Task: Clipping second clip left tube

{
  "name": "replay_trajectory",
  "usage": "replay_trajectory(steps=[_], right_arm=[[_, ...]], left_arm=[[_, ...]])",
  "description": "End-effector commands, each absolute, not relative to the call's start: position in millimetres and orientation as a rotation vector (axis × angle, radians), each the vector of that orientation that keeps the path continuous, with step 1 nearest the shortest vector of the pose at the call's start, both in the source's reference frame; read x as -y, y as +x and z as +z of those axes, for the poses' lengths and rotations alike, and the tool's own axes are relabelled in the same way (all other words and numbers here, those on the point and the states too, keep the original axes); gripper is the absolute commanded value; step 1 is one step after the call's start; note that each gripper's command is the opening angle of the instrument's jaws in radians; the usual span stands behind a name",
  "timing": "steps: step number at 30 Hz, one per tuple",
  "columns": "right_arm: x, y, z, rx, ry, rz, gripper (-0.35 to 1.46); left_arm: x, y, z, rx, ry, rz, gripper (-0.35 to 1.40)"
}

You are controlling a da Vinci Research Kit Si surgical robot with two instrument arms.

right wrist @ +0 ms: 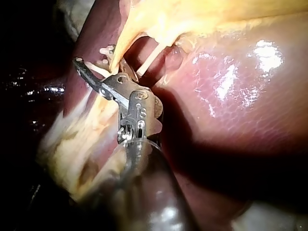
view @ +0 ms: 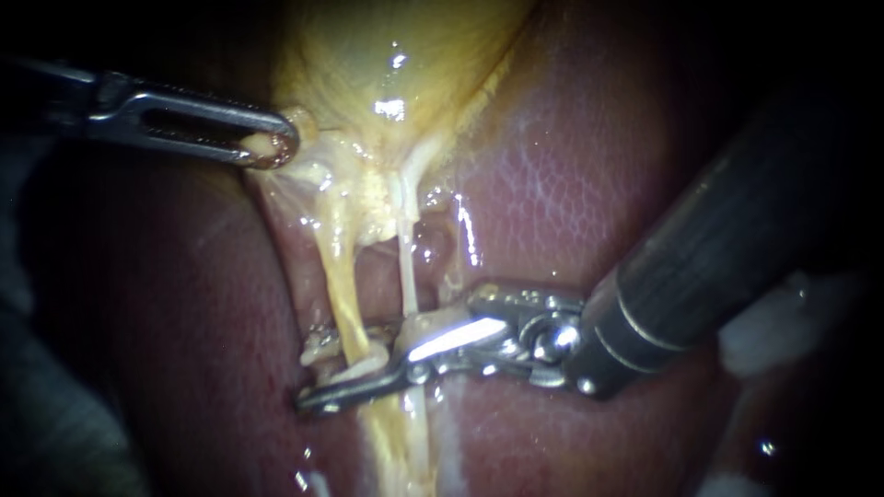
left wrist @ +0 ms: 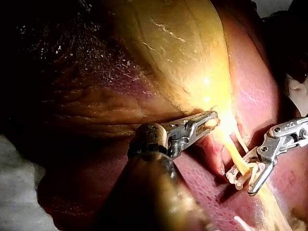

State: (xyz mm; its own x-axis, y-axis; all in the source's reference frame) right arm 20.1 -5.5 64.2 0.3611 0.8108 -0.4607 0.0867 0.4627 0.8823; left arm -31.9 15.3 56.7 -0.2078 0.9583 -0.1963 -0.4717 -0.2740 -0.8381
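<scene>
In the endoscope view my left instrument (view: 273, 147) comes in from the left, its slotted jaws shut on the pale tissue at the gallbladder's (view: 387, 55) lower end. Two tubes run down from there: the thicker yellow left tube (view: 339, 285) and the thin white right tube (view: 407, 267). My right instrument (view: 343, 366) reaches in from the right. Its jaws stand apart across the left tube, one on each side, holding a white clip (view: 357, 371) between them. Another white clip piece (view: 318, 351) sits on the tube at the jaw tips. The left wrist view shows the same straddle (left wrist: 244, 176).
Dark red liver (view: 571, 184) lies around and under the tubes, wet and shiny. The right instrument's thick dark shaft (view: 737, 230) crosses the right side of the endoscope view. White gauze-like material (view: 773, 322) shows at the right edge behind it.
</scene>
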Motion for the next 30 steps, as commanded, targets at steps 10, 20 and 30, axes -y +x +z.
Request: replay_trajectory(steps=[10, 20, 30], right_arm=[[6.0, 20.3, 61.2, -1.146, 1.081, 0.525, 0.46], [4.8, 19.9, 60.1, -1.146, 1.089, 0.548, 0.29], [4.6, 19.7, 60.2, -1.145, 1.089, 0.557, -0.05]], left_arm=[[-15.3, -31.8, 56.7, 0.786, -0.900, 1.701, -0.35], [-15.3, -31.8, 56.7, 0.786, -0.900, 1.701, -0.35], [-15.3, -31.8, 56.7, 0.786, -0.900, 1.701, -0.35]])
